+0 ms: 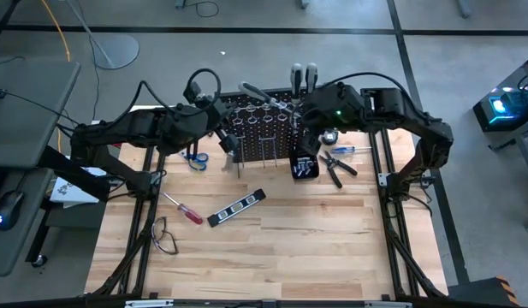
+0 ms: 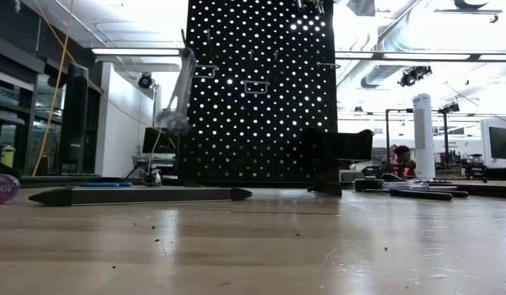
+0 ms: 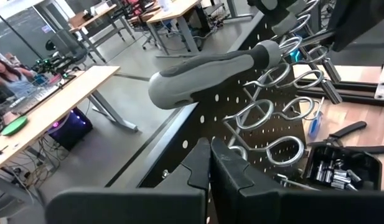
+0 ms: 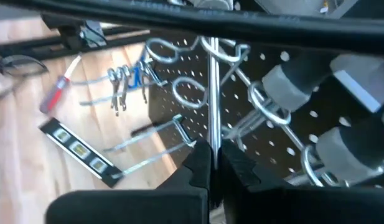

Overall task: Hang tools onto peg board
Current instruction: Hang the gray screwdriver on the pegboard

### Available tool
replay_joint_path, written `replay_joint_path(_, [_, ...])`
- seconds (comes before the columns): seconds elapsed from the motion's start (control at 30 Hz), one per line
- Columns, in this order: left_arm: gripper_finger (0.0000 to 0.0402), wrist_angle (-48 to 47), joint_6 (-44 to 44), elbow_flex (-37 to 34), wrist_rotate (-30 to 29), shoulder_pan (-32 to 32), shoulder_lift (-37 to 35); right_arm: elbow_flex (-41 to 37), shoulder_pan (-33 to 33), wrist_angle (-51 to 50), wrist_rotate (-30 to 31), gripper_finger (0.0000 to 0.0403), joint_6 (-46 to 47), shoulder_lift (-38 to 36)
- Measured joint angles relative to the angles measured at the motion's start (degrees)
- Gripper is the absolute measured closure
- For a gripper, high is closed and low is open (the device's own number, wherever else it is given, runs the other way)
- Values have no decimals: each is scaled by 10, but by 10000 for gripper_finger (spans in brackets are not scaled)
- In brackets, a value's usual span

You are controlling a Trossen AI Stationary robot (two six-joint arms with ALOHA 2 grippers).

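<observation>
The black peg board (image 1: 257, 128) stands upright at the table's far middle, with silver rings (image 3: 266, 112) and hooks. A grey-handled screwdriver (image 3: 210, 68) is held tilted in my right gripper, its handle toward the board's left end. Two more grey handles (image 1: 303, 75) stick up at the right end and also show in the right wrist view (image 4: 291, 84). My left gripper (image 3: 211, 168) is shut and empty at the board's left end, just below the grey handle. My right gripper (image 4: 211, 163) is at the board's right end, shut on a thin silver shaft (image 4: 212, 93). My right gripper pinches the thin silver shaft (image 4: 212, 134) between its two fingers. The fingers lie along the shaft. It runs straight forward from them past the silver rings to the tilted grey handle. Its handle shows, so I can tell it belongs to the grey-handled screwdriver.
On the table lie a red-handled screwdriver (image 1: 185, 210), a black level bar (image 1: 236, 208), clear glasses (image 1: 163, 235), blue scissors (image 1: 195, 158), dark pliers (image 1: 336, 167), a blue screwdriver (image 1: 349, 150) and a small black box (image 1: 304, 167). Bare wood shows at the near side.
</observation>
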Motion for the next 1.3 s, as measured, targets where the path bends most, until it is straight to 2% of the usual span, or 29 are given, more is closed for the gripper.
replay_joint_path(0.23, [401, 0, -5, -1, 5, 0, 1, 0, -1, 35, -15, 402, 32, 16])
replay_joint_path(0.5, [401, 1, -24, -1, 37, -3, 1, 1, 0, 88, -9, 402, 19, 40])
replay_joint_path(0.67, [401, 8, -12, -2, 29, -16, -1, 1, 0, 96, -2, 402, 16, 38])
replay_joint_path(0.87, [401, 98, 95, -5, 28, -39, -7, 0, 1, 105, -3, 402, 12, 41])
replay_joint_path(1.1, [395, 167, 267, -3, -23, -55, -9, 0, 1, 103, 0, 402, 11, 41])
replay_joint_path(1.23, [360, 224, 334, -3, -55, -63, -12, 0, 0, 101, 2, 402, 4, 41])
replay_joint_path(1.3, [334, 246, 335, -2, -76, -68, -13, 0, 0, 101, 2, 402, 4, 41])
